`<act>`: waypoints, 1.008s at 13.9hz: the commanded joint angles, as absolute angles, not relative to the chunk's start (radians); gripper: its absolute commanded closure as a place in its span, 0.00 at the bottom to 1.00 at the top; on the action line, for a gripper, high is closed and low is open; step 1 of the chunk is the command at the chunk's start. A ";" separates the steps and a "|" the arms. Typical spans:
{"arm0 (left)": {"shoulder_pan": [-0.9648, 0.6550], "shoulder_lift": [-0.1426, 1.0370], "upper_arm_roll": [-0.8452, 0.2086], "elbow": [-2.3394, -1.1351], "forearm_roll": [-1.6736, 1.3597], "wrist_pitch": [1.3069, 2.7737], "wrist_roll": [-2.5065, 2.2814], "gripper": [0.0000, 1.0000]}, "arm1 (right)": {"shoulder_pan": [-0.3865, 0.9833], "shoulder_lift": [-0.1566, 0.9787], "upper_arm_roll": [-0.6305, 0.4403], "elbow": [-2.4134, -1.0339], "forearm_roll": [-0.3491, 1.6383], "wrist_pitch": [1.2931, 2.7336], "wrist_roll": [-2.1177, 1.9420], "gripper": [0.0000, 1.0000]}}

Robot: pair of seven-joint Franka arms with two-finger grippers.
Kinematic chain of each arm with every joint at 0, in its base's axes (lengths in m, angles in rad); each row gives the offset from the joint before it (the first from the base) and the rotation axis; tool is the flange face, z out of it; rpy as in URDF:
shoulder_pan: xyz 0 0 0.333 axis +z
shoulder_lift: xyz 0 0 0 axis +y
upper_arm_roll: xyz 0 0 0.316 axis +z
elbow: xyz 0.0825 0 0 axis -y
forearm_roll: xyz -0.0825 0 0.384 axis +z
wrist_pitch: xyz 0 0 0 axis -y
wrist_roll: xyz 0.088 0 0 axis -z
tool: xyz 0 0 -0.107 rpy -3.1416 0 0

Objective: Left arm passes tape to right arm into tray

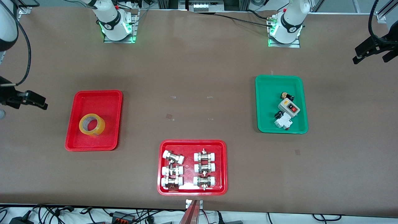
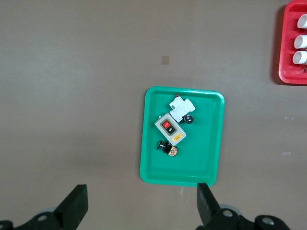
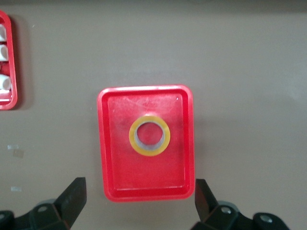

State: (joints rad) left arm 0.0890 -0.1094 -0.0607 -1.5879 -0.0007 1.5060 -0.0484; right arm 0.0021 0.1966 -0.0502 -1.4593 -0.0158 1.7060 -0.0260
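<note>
The tape (image 1: pixel 91 124), a translucent yellow ring with a pale core, lies in the plain red tray (image 1: pixel 105 101) toward the right arm's end of the table. It also shows in the right wrist view (image 3: pixel 149 135), inside the tray (image 3: pixel 115 177). My right gripper (image 3: pixel 139 201) is open and empty, held high above the table by this tray; it shows at the edge of the front view (image 1: pixel 43 104). My left gripper (image 2: pixel 141 206) is open and empty, high above the table by the green tray (image 2: pixel 153 167); in the front view it (image 1: pixel 369 60) is at the left arm's end.
The green tray (image 1: pixel 267 93) holds a grey switch box (image 1: pixel 288 107) and small electrical parts. A wider red tray (image 1: pixel 222 168) with several white-capped metal fittings sits near the front edge. Small tape marks dot the brown table's middle.
</note>
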 commanded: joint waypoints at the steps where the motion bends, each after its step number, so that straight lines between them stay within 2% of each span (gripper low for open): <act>1: 0.100 -0.106 -0.061 -1.582 -0.015 1.506 -0.020 0.00 | -0.002 0.048 -0.044 -1.667 -0.049 1.773 -0.026 0.00; 6: 0.106 -0.106 -0.061 -1.582 -0.015 1.506 -0.018 0.00 | -0.002 -0.038 -0.044 -1.802 -0.055 1.802 -0.029 0.00; 14: 0.106 -0.107 -0.061 -1.583 -0.015 1.506 -0.018 0.00 | 0.003 -0.040 -0.041 -1.796 -0.043 1.769 -0.057 0.00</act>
State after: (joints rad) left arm 0.0973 -0.1092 -0.0606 -1.5883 -0.0007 1.5060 -0.0462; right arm 0.0025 -0.0093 -0.0465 -1.7732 -0.0423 1.7719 -0.0438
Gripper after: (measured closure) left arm 0.000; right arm 0.000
